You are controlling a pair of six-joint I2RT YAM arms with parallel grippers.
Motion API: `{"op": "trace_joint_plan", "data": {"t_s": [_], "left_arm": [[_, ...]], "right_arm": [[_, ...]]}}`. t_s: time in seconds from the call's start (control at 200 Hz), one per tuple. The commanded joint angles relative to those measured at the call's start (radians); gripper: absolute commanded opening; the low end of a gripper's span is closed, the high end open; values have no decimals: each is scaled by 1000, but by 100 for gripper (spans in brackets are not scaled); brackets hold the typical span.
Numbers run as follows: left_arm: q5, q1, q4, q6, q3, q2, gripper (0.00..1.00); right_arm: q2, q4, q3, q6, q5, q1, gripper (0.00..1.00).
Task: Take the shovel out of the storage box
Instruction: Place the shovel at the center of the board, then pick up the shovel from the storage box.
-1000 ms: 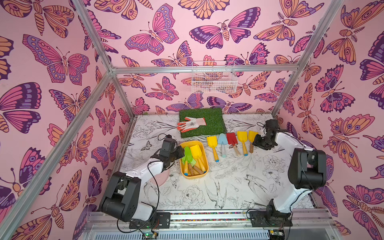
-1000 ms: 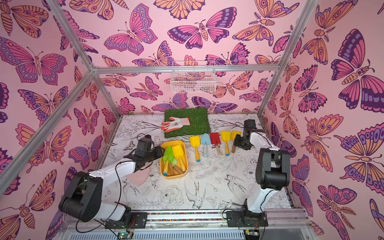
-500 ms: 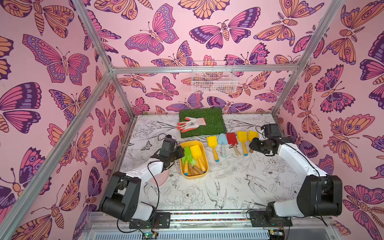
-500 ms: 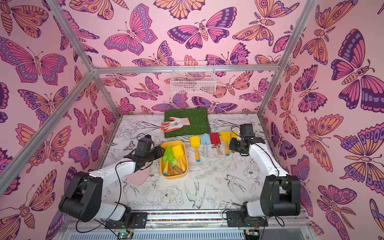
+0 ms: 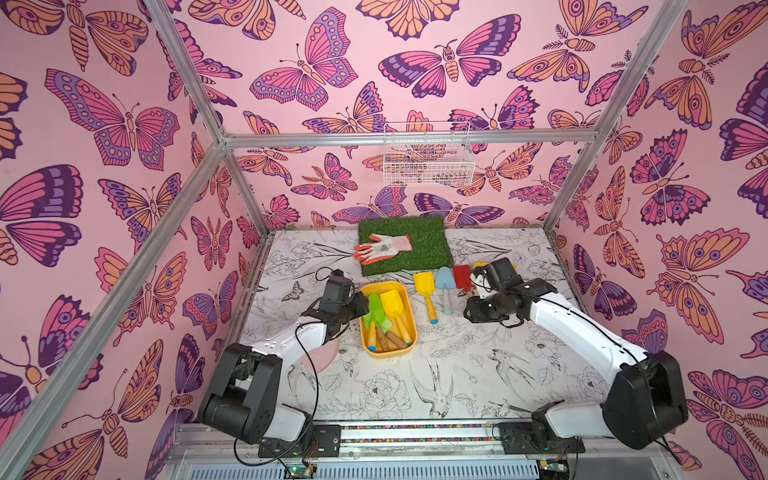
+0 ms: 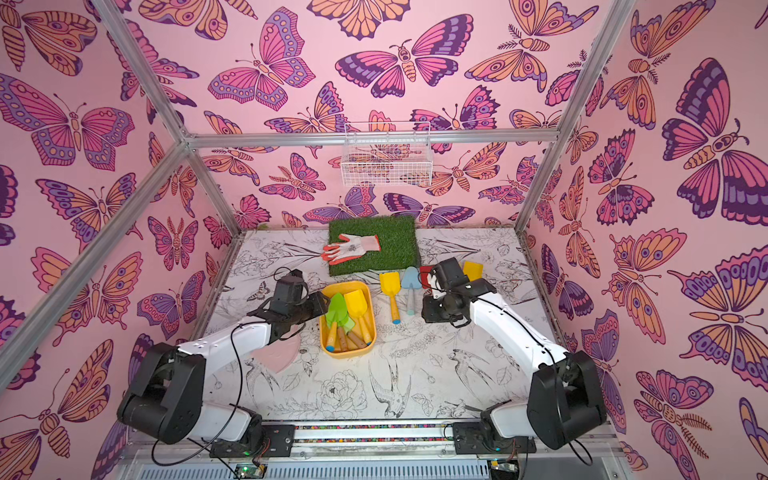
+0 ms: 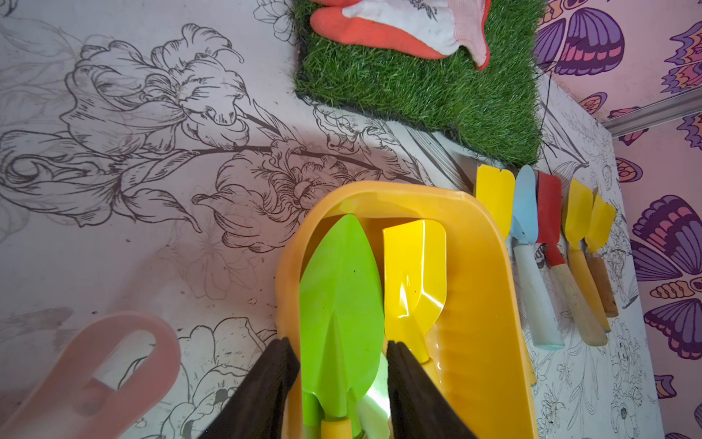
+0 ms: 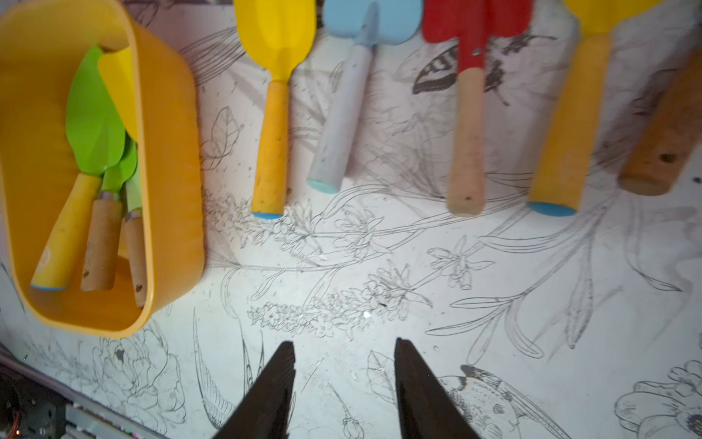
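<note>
The yellow storage box (image 5: 386,354) (image 6: 347,353) sits mid-table and holds a green shovel (image 5: 375,309) (image 7: 342,289), a yellow shovel (image 5: 392,303) (image 7: 414,266) and another green one underneath. My left gripper (image 5: 362,309) (image 7: 340,344) reaches in over the box's left wall. Its fingers are part open on either side of the green shovel's blade near the neck. My right gripper (image 5: 473,313) (image 8: 343,344) hangs open over bare table in front of the handles of the laid-out shovels, holding nothing.
Several shovels lie in a row right of the box: yellow (image 5: 424,282), blue (image 5: 445,279), red (image 5: 462,276), more behind the right arm. A glove (image 5: 384,247) lies on a grass mat (image 5: 419,245). A pink flat piece (image 7: 95,372) lies under the left arm. A wire basket (image 5: 428,160) hangs on the back wall.
The right arm has swung from the far right end of the shovel row toward the middle of the table. The left arm and the box's contents have not moved.
</note>
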Motion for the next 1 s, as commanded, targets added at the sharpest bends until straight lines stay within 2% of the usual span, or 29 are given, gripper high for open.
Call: {"op": "trace_joint_plan", "data": {"t_s": [0.0,0.411,0.521,0.691,0.816,0.991], "left_arm": [[-2,-5,-39,10,-5,34,48],[5,-5,-40,6,-6,26,48],[5,-5,-40,6,-7,21,48],[7,-5,-40,5,-8,19,48],[8,-5,-39,4,-7,19,48],[5,-5,-41,4,-9,15,48]], "right_arm": [[37,-26,55,30,26,75,47],[132,150,128,308,27,338,49],[161,231,142,370,-12,378,48],[297,265,209,395,-26,439,49],[373,287,260,414,-47,466,53],[442,382,268,512,-78,481,53]]}}
